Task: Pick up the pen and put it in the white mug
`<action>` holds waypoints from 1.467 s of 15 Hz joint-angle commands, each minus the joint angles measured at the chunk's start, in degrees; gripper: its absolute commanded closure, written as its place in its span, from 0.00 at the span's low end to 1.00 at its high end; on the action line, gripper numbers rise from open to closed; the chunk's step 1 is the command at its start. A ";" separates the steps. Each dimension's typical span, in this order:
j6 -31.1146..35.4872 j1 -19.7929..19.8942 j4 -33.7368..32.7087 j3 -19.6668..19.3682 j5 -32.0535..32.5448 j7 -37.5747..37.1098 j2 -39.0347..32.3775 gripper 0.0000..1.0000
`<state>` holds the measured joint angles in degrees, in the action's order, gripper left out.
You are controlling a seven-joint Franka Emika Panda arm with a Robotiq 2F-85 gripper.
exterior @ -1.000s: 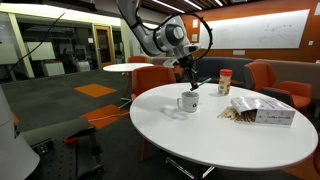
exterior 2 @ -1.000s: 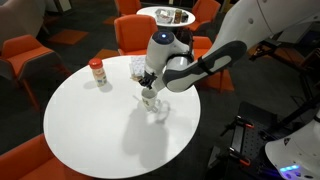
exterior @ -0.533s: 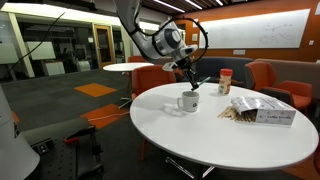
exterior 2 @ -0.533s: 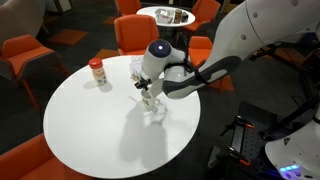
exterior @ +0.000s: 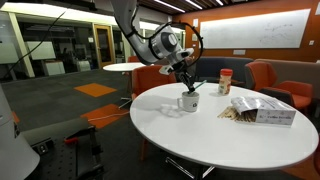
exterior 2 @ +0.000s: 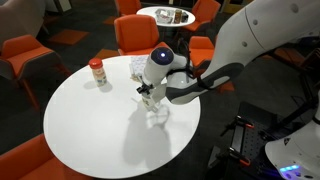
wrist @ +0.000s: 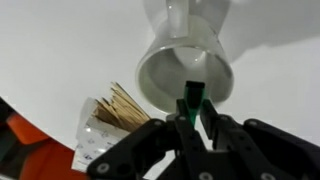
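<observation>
Gripper [wrist: 193, 120] clenched on green pen [wrist: 191, 98], directly above mouth of white mug [wrist: 186, 62]. Wrist has tilted over mug in last second, so pen tip now points into opening. Pen not yet released; drop seems near.

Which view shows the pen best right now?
The wrist view. There the green pen shows large and sharp, gripped in the pincer over the open mouth of the white mug. In exterior view 1 the pen shows small, slanting out of the pincer above the mug; in exterior view 2 it is too thin to make out.
</observation>
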<state>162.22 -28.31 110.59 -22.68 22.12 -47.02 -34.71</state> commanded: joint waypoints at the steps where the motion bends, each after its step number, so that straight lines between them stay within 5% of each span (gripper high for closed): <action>1: 2.13 -2.16 2.00 -2.34 0.99 -2.60 0.86 0.97; 3: 1.70 -2.66 2.26 -2.91 0.90 -2.86 1.07 0.97; 4: 1.45 -2.81 2.40 -3.07 0.95 -2.78 1.17 0.65; 6: 1.35 -2.82 2.92 -3.09 0.66 -2.49 1.63 0.58; 13: -1.98 0.78 4.83 1.53 -4.64 -0.06 5.71 0.00; 22: -17.40 11.49 6.14 11.80 -11.35 7.98 16.78 0.00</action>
<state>149.55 -19.76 115.50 -13.65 11.68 -41.34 -21.58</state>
